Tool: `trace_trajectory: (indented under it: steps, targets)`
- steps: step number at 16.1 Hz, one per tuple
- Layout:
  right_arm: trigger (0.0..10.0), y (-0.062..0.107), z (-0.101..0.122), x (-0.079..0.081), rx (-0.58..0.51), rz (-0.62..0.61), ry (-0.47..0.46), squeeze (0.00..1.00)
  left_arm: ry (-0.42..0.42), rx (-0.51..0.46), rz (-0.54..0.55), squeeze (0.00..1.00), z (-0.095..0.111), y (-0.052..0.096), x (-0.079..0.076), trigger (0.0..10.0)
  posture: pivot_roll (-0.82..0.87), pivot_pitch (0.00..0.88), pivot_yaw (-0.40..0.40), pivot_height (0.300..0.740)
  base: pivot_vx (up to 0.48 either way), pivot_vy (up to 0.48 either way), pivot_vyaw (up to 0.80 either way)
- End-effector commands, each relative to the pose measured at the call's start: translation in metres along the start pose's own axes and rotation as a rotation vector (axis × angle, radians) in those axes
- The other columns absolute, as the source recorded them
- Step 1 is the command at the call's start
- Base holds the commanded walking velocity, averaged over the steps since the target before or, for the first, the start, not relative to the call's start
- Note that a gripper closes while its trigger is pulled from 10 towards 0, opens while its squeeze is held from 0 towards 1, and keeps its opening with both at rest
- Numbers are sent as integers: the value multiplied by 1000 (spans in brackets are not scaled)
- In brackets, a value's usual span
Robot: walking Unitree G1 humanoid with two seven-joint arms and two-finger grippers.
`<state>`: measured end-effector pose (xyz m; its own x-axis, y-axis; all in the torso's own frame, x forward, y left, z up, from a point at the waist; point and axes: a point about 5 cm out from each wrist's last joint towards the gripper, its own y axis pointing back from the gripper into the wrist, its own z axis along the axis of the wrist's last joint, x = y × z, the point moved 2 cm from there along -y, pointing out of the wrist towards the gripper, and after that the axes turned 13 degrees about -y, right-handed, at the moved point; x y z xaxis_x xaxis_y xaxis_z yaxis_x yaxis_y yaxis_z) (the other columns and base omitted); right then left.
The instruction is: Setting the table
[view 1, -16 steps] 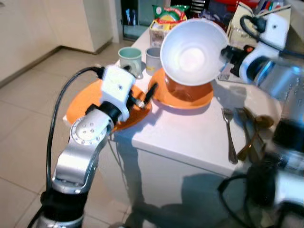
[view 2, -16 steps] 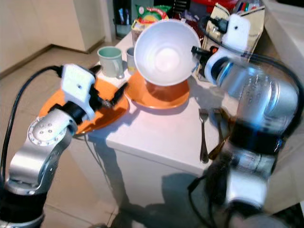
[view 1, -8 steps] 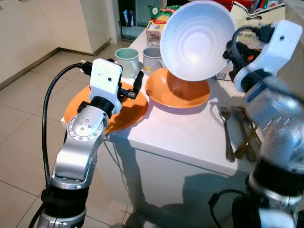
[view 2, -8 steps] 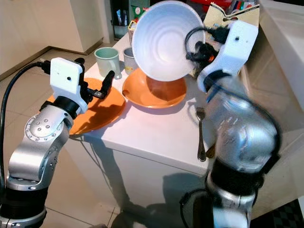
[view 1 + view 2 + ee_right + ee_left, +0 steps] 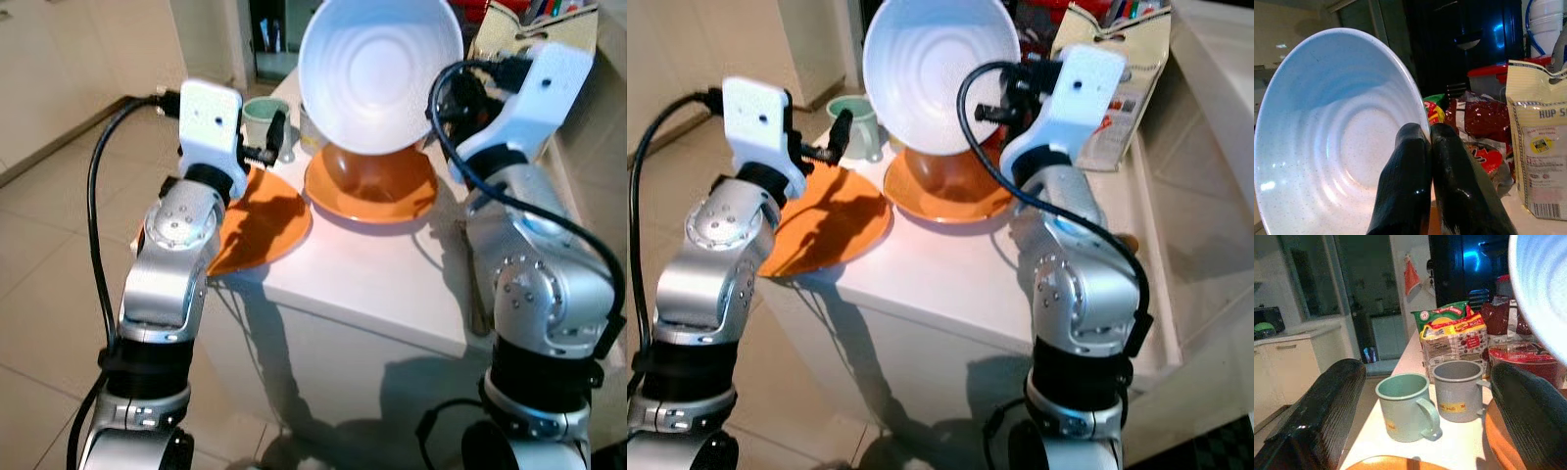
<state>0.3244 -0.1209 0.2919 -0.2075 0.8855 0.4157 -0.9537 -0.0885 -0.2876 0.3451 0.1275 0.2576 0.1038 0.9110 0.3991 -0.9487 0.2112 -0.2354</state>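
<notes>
Your right gripper is clamped on the rim of the white bowl, tilted at top centre above the orange bowl. Your left gripper is spread wide, holding nothing, over the orange plate at the white table's left edge, near the green mug and grey mug.

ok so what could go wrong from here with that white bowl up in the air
The right gripper pinches only the rim of the white bowl, which is tipped on edge above the orange bowl. It could slip and drop onto that bowl. The orange plate overhangs the table's corner beside the open left gripper, so a nudge might tip it off.
</notes>
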Motion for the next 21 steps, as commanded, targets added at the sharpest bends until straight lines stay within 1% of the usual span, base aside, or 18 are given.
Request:
trace_trajectory:
  steps: [1, 2, 3, 4, 5, 6, 8, 9, 10, 11, 13, 15, 17, 19, 21]
  targets:
    - [10000, 1, 13, 7, -72, 25, -9, 0, -10, -18, -6, 0, 5, -2, 2, 10000, 23, 0, 21, 740, 0, 0, 0]
    - [10000, 0, 13, 4, -97, 22, -20, 0, -29, -9, 4, 0, 0, -3, 6, 10000, 43, 0, 26, 740, 0, 0, 0]
    - [10000, -1, 11, 3, -99, 19, -19, 0, -34, -4, -2, 0, 0, -2, 6, 10000, 43, 0, 34, 740, 0, 0, 0]
    - [10000, -1, 13, 6, -108, 26, -22, 0, -22, -15, -9, 0, 3, -2, 7, 10000, 34, 0, 45, 740, 0, 0, 0]
    - [10000, -1, 14, 8, -119, 31, -26, 0, -29, -15, -12, 0, 1, -3, 8, 10000, 24, 0, 51, 740, 0, 0, 0]
    - [10000, 0, 15, 10, -126, 31, -31, 0, -42, -7, -12, 0, -2, -3, 7, 10000, 18, 0, 56, 740, 0, 0, 0]
    - [10000, 2, 14, 9, -131, 31, -33, 0, -41, -13, -22, 0, -1, -2, 4, 10000, 11, 0, 60, 740, 0, 0, 0]
    - [10000, 3, 12, 7, -132, 29, -34, 0, -32, -15, -25, 0, -2, -2, 2, 10000, 3, 0, 59, 740, 0, 0, 0]
    - [10000, 4, 8, 4, -125, 19, -33, 0, -30, 0, -24, 0, -8, -2, 0, 10000, 0, 0, 51, 740, 0, 0, 0]
    - [10000, 3, 8, 5, -117, 19, -34, 0, -22, 13, -23, 0, -10, 1, -3, 10000, 2, 0, 36, 740, 0, 0, 0]
    - [10000, 3, 8, 8, -103, 30, -32, 0, 8, 15, -1, 0, -8, 1, 0, 10000, -7, 0, 27, 740, 0, 0, 0]
    - [10000, 5, 5, 6, -93, 32, -12, 0, 5, 24, 4, 0, -12, 4, 2, 10000, -24, 0, 21, 740, 0, 0, 0]
    - [10000, 7, 6, -1, -99, 17, -2, 0, -5, 22, 5, 0, -12, 6, -1, 10000, -5, 0, 8, 740, -156, 0, 0]
    - [10000, 14, -4, -10, -75, -10, 12, 0, -18, 27, -2, 0, -14, 11, -4, 10000, 1, 0, 14, 740, -343, 0, 0]
    - [10000, 22, -9, -18, -66, -30, 12, 0, -33, 14, -24, 0, -10, 11, -8, 10000, 13, 0, 22, 740, -377, 0, 0]
